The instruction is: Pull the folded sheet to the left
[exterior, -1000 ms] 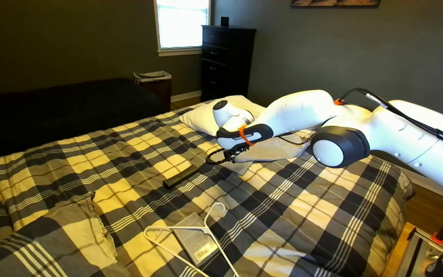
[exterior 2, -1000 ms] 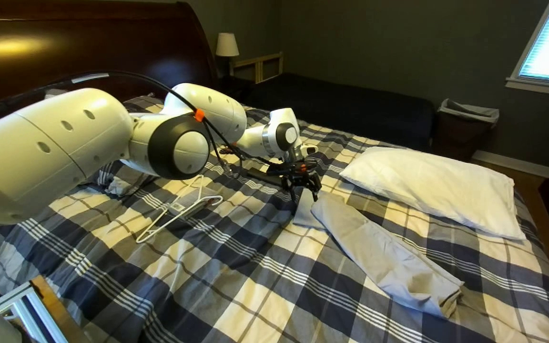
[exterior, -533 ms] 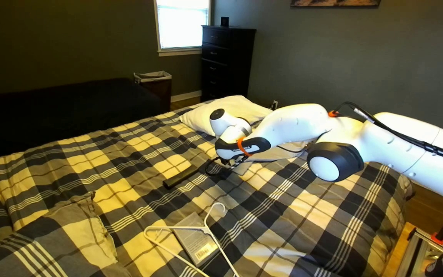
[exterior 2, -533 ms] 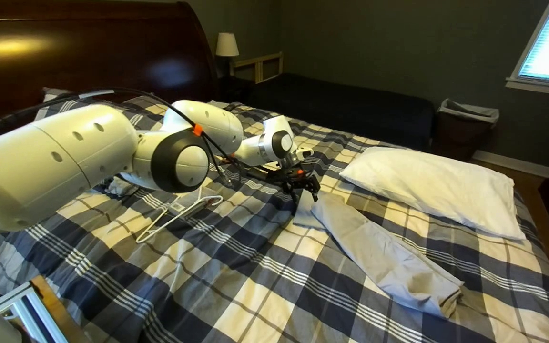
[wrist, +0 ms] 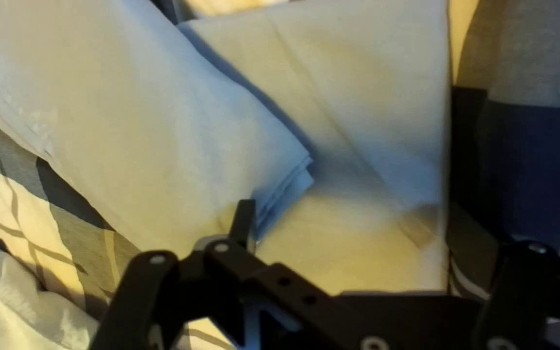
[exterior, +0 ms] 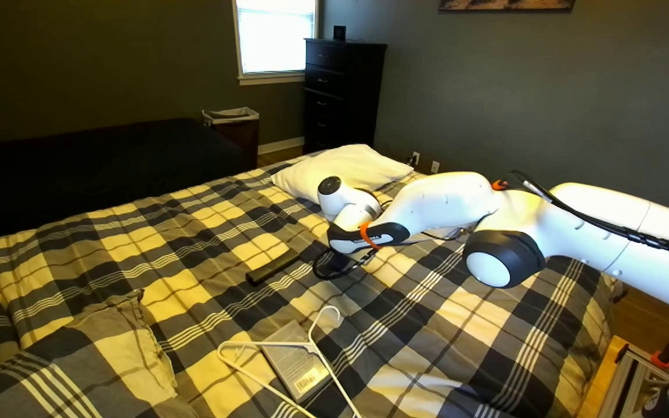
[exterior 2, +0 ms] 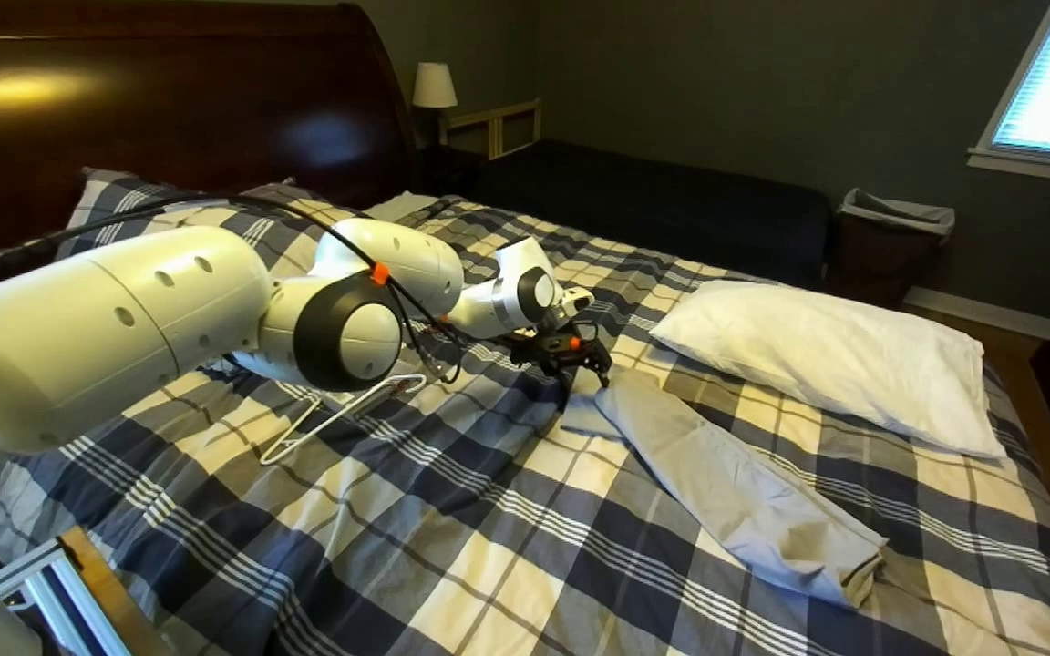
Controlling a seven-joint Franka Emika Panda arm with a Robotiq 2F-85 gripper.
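The folded sheet (wrist: 358, 97) is a small grey-tan, roughly square cloth in the wrist view. A corner of the folded sheet (exterior 2: 587, 415) also shows in an exterior view. A longer grey folded cloth (wrist: 163, 121) overlaps its left part; that cloth runs to the right in an exterior view (exterior 2: 735, 483). My gripper (wrist: 358, 236) is open and points down low over the bed. One finger (wrist: 243, 218) is over the corner of the longer cloth. The other finger (wrist: 474, 250) is just beyond the sheet's right edge. Whether the fingertips touch the bed cannot be told.
A white pillow (exterior 2: 826, 364) lies beyond the cloths. A dark bar (exterior: 273, 267), a white hanger (exterior: 265, 343) and a grey book-like box (exterior: 297, 363) lie on the plaid bed. A plaid pillow (exterior: 96, 354) is nearby.
My arm and gripper have moved down toward the bed, with the fingers now around the small sheet's end. The cloths have not visibly moved.
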